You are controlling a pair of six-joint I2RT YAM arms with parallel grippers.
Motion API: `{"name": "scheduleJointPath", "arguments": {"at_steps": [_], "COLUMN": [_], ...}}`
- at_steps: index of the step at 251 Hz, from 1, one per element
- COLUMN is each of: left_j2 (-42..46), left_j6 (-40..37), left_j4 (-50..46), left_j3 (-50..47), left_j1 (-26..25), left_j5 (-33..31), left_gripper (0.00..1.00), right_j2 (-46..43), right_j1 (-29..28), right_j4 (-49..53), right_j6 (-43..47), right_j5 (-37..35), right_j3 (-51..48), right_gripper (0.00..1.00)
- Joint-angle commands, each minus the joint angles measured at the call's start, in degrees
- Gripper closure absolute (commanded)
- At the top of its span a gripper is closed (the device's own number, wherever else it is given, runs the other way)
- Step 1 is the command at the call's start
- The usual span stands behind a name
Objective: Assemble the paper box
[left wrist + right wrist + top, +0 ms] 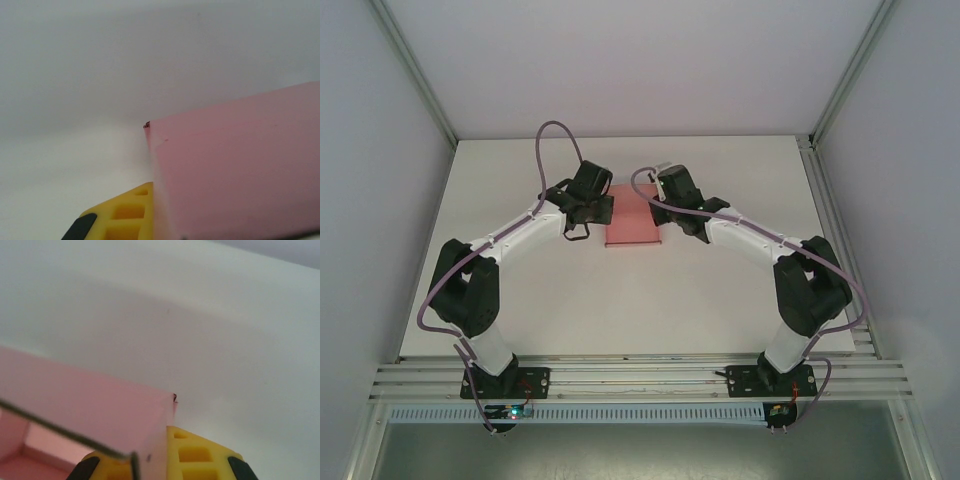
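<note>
As both arms close in on it, paper box [632, 224]: pink card, part-folded, lying mid-table [620, 310], a little toward 12 o'clock.
Left gripper [601, 209]: at the box's 9 o'clock, clenched, apparently on that side wall.
Right gripper [663, 207]: at 3 o'clock, clamped across the thin wall.
Risk: opposed pulls may crease or tear the card, and a slipping pinch would let a wall spring flat.
Room: open table at 6, 3 and 9 o'clock, while the far edge is nearer at 12.

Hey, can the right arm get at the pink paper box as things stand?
Looks like yes: the right gripper is shut on the right wall of the paper box, nothing in between.
</note>
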State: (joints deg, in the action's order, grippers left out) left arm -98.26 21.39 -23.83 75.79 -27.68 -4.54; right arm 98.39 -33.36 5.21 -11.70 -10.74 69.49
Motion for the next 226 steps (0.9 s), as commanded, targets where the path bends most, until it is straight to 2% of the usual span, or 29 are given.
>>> {"name": "scheduleJointPath", "arguments": {"at_steps": [1, 33, 80, 135, 173, 193, 226], "left_j2": [0.67, -1.89, -4.9, -5.65, -4.51, -4.4, -3.66], "left_j6": [6.2, 6.91, 7.49, 8.89, 9.29, 9.48, 9.13], "left_j4": [4.85, 6.92, 9.36, 9.16, 10.07, 9.95, 11.7], "left_j3": [0.45, 0.82, -0.23, -2.63, -5.03, -5.21, -8.15], "left_j1": [-0.32, -0.31, -0.28, -0.31, -0.25, -0.28, -0.3], "left_j5": [0.34, -1.32, 1.03, 1.31, 1.5, 1.8, 3.32], "left_gripper": [1.0, 1.0, 1.0, 1.0, 0.99, 0.99, 0.99], "right_j2": [1.68, 3.61, 5.53, 6.72, 7.32, 7.24, 6.66], "right_j1": [-2.18, -2.41, -2.25, -2.23, -2.68, -3.68, -5.53], "right_j4": [-13.35, -19.59, -21.38, -29.11, -30.42, -29.15, -25.4], "right_j6": [-12.66, -12.84, -14.05, -23.19, -27.48, -24.73, -15.18], "right_j5": [-0.97, 4.45, 3.09, 5.53, 6.76, 7.54, 5.59], "right_j3": [-0.64, -2.08, -5.34, -10.66, -11.4, -10.58, -11.43], "right_gripper": [1.0, 0.99, 0.99, 0.98, 0.98, 0.98, 0.98]}}
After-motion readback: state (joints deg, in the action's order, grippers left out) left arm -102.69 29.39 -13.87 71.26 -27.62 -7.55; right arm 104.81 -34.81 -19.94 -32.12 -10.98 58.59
